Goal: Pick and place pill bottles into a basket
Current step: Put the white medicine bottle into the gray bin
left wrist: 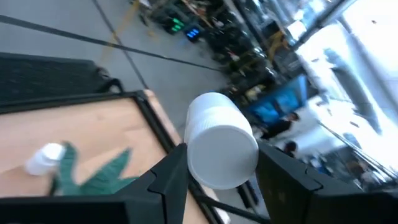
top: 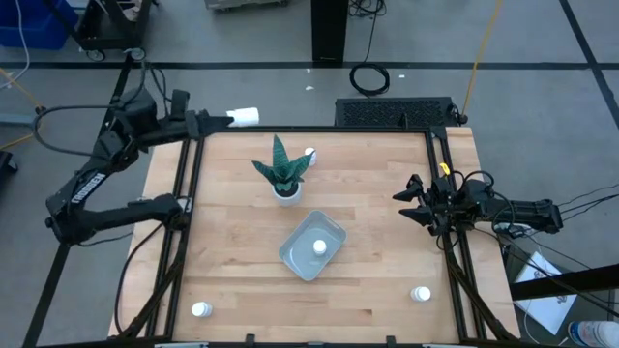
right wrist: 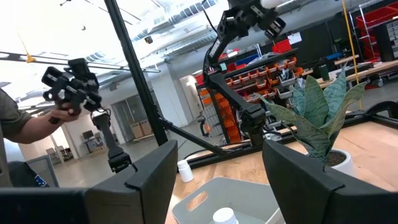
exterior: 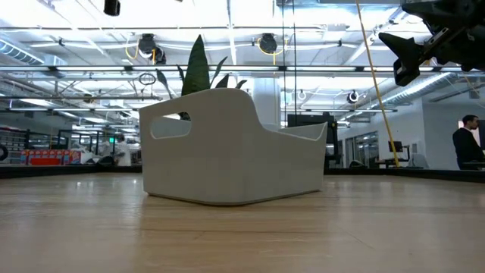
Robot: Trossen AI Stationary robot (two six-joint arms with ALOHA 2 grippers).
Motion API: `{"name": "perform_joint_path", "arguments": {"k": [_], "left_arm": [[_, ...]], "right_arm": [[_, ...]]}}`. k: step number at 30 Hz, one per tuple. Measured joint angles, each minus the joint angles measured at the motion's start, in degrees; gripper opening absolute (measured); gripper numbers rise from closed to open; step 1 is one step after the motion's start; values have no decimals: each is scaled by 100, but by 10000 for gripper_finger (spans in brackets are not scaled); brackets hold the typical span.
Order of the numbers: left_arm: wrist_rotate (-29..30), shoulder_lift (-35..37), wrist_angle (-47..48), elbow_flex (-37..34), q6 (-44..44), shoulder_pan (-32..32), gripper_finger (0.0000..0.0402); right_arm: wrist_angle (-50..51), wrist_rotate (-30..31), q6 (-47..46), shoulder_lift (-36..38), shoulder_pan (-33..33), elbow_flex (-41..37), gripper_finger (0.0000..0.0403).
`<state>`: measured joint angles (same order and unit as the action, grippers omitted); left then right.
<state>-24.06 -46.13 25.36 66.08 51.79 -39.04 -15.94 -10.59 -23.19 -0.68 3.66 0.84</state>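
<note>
My left gripper is raised over the table's far left corner, shut on a white pill bottle. My right gripper is open and empty, raised over the table's right side, and also shows in the low view. The pale basket rests on the table's middle with one bottle inside. One bottle stands behind the potted plant. Another stands near the front left, and a third near the front right. My left gripper pinches the bottle's round side between its two fingers. The bottle lies along the fingers, one flat end toward the wrist. Its other end sticks out past the fingertips. It is lifted clear of the table, roughly level.
A black frame rail runs round the tabletop. The plant stands just beyond the basket's far corner. In the room behind, a person holds up a hand-held device, and another person stands far off.
</note>
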Motion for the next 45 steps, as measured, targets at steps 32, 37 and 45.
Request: {"name": "perform_joint_path", "arguments": {"k": [32,37,45], "left_arm": [[630,-2441,-1264,4,-245,3288,174],[499,-2990,-977,418,-569,3509,174],[773,-3975,1223,2163,-1732,3604,164]], "right_arm": [[0,-2,-1,-1,0,-4,228],[0,0,1,-1,-2,-4,228],[0,0,1,-1,-1,-4,229]]}}
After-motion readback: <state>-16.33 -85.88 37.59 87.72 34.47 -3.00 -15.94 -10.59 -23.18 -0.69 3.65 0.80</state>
